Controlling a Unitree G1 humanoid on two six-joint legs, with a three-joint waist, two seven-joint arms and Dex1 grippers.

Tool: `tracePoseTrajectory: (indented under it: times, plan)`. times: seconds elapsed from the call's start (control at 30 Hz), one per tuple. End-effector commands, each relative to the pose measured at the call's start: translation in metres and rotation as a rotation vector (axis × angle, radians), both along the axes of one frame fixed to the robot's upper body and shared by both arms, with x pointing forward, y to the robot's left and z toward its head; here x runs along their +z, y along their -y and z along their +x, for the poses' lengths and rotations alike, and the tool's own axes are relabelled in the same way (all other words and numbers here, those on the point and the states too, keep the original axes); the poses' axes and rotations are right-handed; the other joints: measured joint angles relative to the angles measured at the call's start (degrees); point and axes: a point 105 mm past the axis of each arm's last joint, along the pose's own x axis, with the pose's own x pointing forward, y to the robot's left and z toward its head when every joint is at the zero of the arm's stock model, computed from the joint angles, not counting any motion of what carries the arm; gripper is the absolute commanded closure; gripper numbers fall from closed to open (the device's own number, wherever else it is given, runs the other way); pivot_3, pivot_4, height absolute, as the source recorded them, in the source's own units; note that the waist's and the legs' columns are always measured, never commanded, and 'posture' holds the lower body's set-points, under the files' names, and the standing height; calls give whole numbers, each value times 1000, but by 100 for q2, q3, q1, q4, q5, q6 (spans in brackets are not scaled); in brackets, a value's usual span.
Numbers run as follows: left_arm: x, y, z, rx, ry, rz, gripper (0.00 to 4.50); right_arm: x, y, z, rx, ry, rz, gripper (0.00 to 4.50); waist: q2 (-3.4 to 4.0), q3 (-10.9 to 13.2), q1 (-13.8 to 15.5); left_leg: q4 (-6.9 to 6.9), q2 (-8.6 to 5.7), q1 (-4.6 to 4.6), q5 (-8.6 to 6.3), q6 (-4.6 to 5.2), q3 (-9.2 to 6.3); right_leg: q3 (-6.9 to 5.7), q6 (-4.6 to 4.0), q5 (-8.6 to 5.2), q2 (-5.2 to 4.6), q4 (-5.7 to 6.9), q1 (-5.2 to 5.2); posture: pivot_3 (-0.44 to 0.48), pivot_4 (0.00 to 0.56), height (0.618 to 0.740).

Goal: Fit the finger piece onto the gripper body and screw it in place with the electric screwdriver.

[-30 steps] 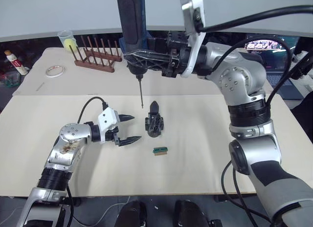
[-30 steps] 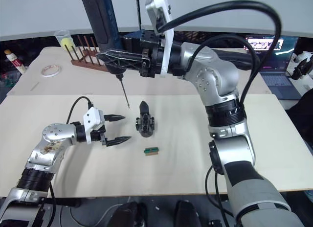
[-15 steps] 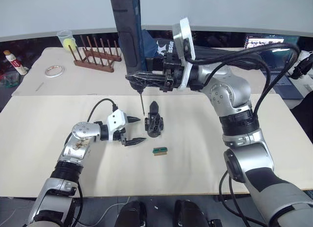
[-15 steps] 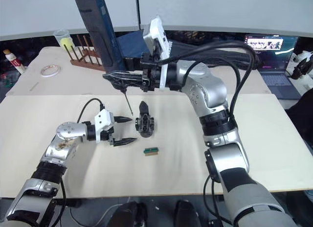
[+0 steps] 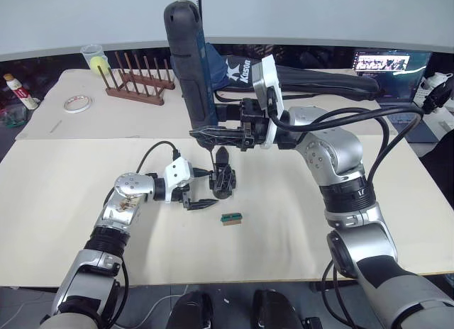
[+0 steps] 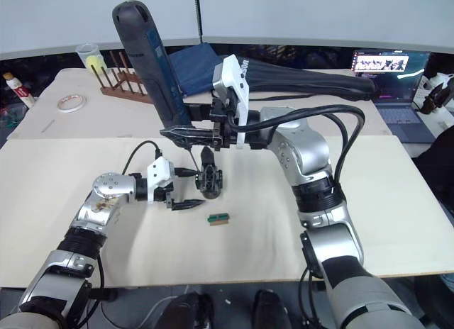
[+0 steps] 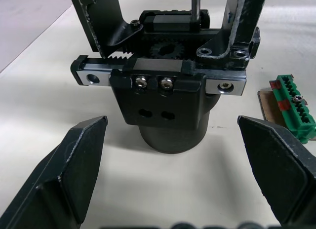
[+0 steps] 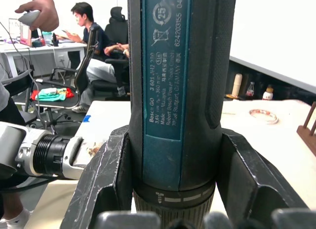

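The gripper body stands upright in the middle of the cream table. A pointed black finger piece rises from its top. My left gripper is open, level with the body's round base. Its fingertips stand either side of the base, apart from it. My right gripper is shut on the lower collar of the electric screwdriver and holds it upright, leaning slightly. The silver bit points down just left of the finger piece and passes behind the body's toothed rail.
A small green-and-brown block lies just in front of the body. At the back are a wooden peg rack, a tape roll, a cup and a long black Kason bag. A laptop sits far right.
My right arm has brought the screwdriver down and nearer, so the bit now sits at the body's top. My left gripper has slid right, up to the body's base, staying open.
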Motion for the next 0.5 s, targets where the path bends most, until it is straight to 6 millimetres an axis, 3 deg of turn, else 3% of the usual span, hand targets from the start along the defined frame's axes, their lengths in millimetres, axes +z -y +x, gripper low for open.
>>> tracePoseTrajectory:
  times: [0.03, 0.5]
  plan:
    - [9, 3, 2, -18, 33, -5, 0, 20, 2, -10, 22, 95, 46, 2571, 0, 0, 0, 0, 0, 0, 0, 0, -2, 0, 0, 0, 0, 0, 0, 0, 150, 740]
    - [8, 6, 0, -30, 31, -3, 0, 16, 2, -14, 22, 77, 47, 2571, 0, 0, 3, 1, 0, 0, 0, 0, -6, 0, 0, 0, 0, 1, 0, 0, 150, 740]
